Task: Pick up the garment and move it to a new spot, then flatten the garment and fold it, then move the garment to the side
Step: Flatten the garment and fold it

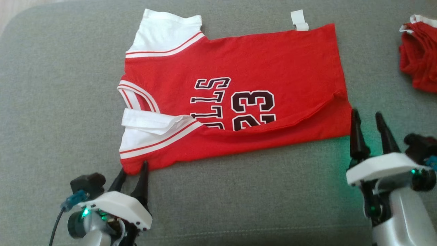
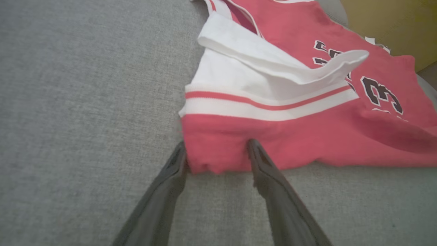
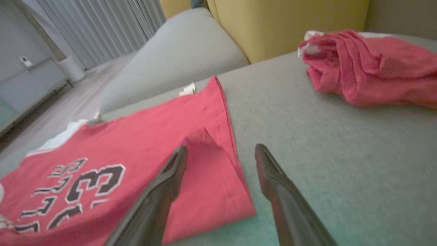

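The garment (image 1: 259, 61) is a red jersey with white sleeves and black "23" lettering. It lies on the grey cushion (image 1: 51, 102), its near long edge folded over onto the print. My left gripper (image 1: 134, 167) is open at the jersey's near left corner. In the left wrist view that red corner (image 2: 218, 150) sits between the two spread fingers of the left gripper (image 2: 216, 143). My right gripper (image 1: 367, 113) stands open just beside the near right corner. In the right wrist view, one finger of the right gripper (image 3: 222, 147) is over the garment (image 3: 136, 136) and the other over bare cushion.
A second red garment (image 1: 421, 58) lies bunched at the far right, also seen as a crumpled heap (image 3: 368, 65). A yellow backrest (image 3: 290, 20) rises behind the cushion. Bare grey fabric (image 1: 239, 205) stretches between my two arms.
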